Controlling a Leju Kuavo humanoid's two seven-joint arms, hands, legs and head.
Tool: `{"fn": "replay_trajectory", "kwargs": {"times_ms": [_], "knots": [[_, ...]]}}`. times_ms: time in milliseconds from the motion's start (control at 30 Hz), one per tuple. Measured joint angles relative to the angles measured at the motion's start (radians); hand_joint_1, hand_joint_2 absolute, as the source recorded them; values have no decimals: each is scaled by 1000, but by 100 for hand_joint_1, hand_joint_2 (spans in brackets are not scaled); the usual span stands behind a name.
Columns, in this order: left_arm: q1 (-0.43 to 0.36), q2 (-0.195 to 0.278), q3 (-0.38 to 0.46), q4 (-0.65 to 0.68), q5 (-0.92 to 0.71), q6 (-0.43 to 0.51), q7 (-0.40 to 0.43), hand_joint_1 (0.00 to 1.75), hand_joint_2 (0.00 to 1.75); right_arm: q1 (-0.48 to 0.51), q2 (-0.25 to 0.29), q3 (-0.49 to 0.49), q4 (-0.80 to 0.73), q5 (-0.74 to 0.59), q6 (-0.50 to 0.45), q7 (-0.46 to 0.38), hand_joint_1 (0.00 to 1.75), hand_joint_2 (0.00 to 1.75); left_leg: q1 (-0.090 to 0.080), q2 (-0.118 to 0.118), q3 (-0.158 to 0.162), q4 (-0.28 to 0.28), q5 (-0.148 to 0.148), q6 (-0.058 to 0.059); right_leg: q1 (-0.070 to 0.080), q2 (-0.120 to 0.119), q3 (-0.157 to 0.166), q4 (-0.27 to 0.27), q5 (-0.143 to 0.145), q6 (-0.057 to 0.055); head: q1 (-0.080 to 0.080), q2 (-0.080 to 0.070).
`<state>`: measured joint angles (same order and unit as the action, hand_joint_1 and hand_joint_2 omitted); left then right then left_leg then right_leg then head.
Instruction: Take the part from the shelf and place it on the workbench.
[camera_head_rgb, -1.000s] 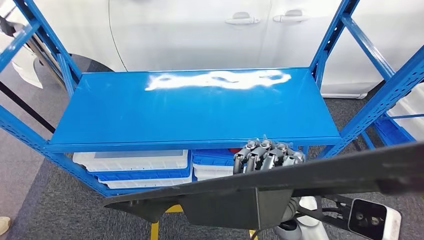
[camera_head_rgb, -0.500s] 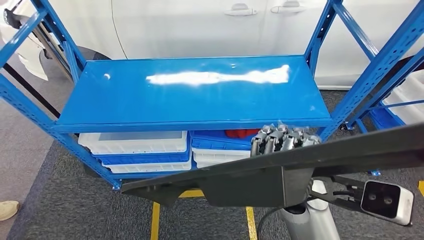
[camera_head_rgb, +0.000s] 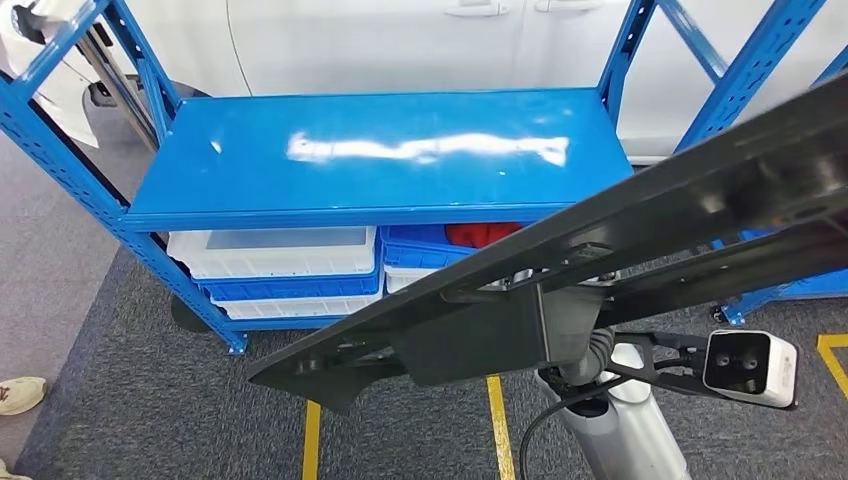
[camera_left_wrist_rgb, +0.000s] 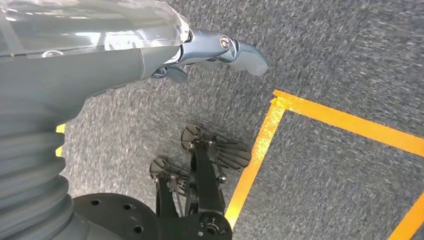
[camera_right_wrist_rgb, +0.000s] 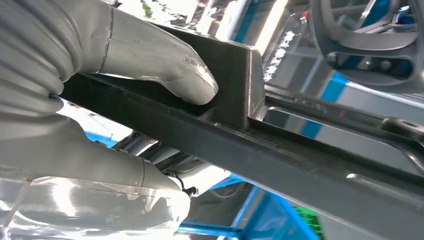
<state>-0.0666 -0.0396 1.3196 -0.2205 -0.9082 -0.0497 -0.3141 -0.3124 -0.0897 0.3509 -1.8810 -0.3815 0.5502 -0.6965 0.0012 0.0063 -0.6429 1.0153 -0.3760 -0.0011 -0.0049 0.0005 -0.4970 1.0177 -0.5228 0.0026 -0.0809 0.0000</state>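
My right hand (camera_right_wrist_rgb: 125, 100) grips the long black part (camera_head_rgb: 620, 240), thumb pressed against its raised block. Clear of the blue shelf (camera_head_rgb: 380, 150), the part runs diagonally across my front. My left hand (camera_left_wrist_rgb: 200, 47) hangs empty, its fingers' set unclear.

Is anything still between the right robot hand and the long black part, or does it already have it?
Nothing visible stands between them. The right robot hand grips the long black part directly, thumb pressed against its raised block. The part is off the blue shelf. The workbench is not visible.
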Motion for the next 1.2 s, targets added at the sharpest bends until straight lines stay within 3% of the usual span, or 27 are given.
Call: {"fn": "replay_trajectory", "kwargs": {"times_ms": [67,100,167,233,267,300,333,400,467,500,567,600,667,733,767,800,833,900,967,1000,1100,1133,1200], "knots": [[4,0,3,0,-1,-2,-6,0,175,-3,-6,2,8,-4,5,0,175,175,2,-1,-4,0,12,-12,0,-2,-11,-3,12,-16,0,0],[6,0,3,0,-1,-3,-9,0,175,-5,-8,4,11,-5,6,0,175,175,3,-2,-11,10,-1,-18,-1,-4,-19,-4,22,-24,0,0],[10,0,4,0,-2,-4,-14,0,175,-9,-9,8,17,-5,2,0,175,175,6,-5,-38,80,-78,-28,-3,-7,-42,-8,47,-37,0,0],[11,-1,4,0,-3,-5,-19,0,175,-10,-9,14,20,-2,-8,0,175,175,8,-5,-70,207,-174,-36,0,-7,-73,-7,70,-42,0,0],[11,-1,4,0,-4,-5,-21,0,175,-10,-9,17,21,0,-15,0,175,175,9,-5,-74,259,-193,-38,2,-7,-89,-5,82,-42,0,0],[11,-1,4,0,-6,-6,-23,0,175,-10,-9,21,22,3,-21,0,175,175,9,-5,-66,285,-190,-39,3,-8,-105,-3,93,-41,0,0],[11,-1,4,0,-9,-6,-25,0,175,-10,-9,25,23,5,-27,0,175,175,9,-5,-40,273,-167,-36,4,-8,-121,0,103,-40,0,0],[10,1,4,0,-15,-7,-27,0,175,-9,-9,28,20,13,-34,0,175,175,6,-5,58,154,-130,-23,7,-8,-147,5,122,-38,0,0],[8,6,4,-1,-21,-9,-30,0,175,-5,-6,29,11,25,-40,0,175,175,0,-5,149,18,-136,-8,8,-9,-159,6,140,-31,0,0],[8,8,3,-1,-23,-10,-31,0,175,-1,-3,30,5,32,-43,0,175,175,-4,-5,168,-18,-146,-2,6,-11,-160,5,148,-25,0,0],[8,12,3,-1,-27,-12,-34,0,175,10,2,33,-8,43,-49,0,175,175,-7,-4,168,-34,-132,6,3,-13,-159,-1,162,-12,0,0],[9,13,3,-1,-29,-14,-35,0,175,16,4,34,-15,47,-50,0,175,175,-5,-3,163,-40,-121,12,2,-11,-163,2,156,-6,0,0],[8,14,3,-1,-34,-16,-37,0,175,28,4,36,-29,56,-50,0,175,175,1,1,144,-49,-95,21,0,-7,-185,57,87,4,0,0],[8,14,2,-1,-36,-16,-39,0,175,39,6,37,-37,63,-48,0,175,175,1,2,117,-49,-75,24,-5,-5,-218,178,-9,13,0,0],[9,14,2,-1,-38,-16,-40,0,175,45,7,37,-39,66,-47,0,175,175,1,2,104,-48,-64,23,-7,-5,-229,235,-27,18,0,0],[9,14,2,-1,-39,-16,-41,0,175,49,8,37,-40,69,-47,0,175,175,2,3,90,-47,-55,21,-10,-5,-229,271,-20,21,0,0],[10,13,2,-1,-40,-16,-41,0,175,52,10,38,-40,73,-46,0,175,175,2,3,77,-44,-46,18,-13,-6,-213,275,4,24,0,0],[10,11,1,-1,-41,-15,-40,0,175,53,14,38,-40,77,-46,0,175,175,4,4,54,-34,-34,10,-17,-6,-129,178,45,25,0,0],[9,10,1,-1,-43,-14,-40,0,175,49,18,38,-40,78,-48,0,175,175,3,3,38,-18,-28,1,-15,-5,-39,50,29,17,0,0],[8,10,1,-1,-44,-14,-40,0,175,47,20,38,-40,78,-50,0,175,175,2,3,33,-12,-26,-5,-13,-4,-17,14,14,10,0,0],[9,10,1,-1,-45,-13,-38,0,175,45,23,38,-39,77,-51,0,175,175,4,3,25,-4,-22,-23,-10,-4,-19,0,16,-17,0,0],[9,10,1,-1,-47,-13,-38,0,175,44,25,38,-39,77,-52,0,175,175,6,2,17,14,-37,-29,-11,-5,-23,-2,23,-26,0,0],[9,9,1,-1,-50,-13,-37,0,175,42,29,38,-39,77,-60,0,175,175,10,1,-25,114,-106,-38,-10,-8,-32,-4,34,-37,0,0]]}}
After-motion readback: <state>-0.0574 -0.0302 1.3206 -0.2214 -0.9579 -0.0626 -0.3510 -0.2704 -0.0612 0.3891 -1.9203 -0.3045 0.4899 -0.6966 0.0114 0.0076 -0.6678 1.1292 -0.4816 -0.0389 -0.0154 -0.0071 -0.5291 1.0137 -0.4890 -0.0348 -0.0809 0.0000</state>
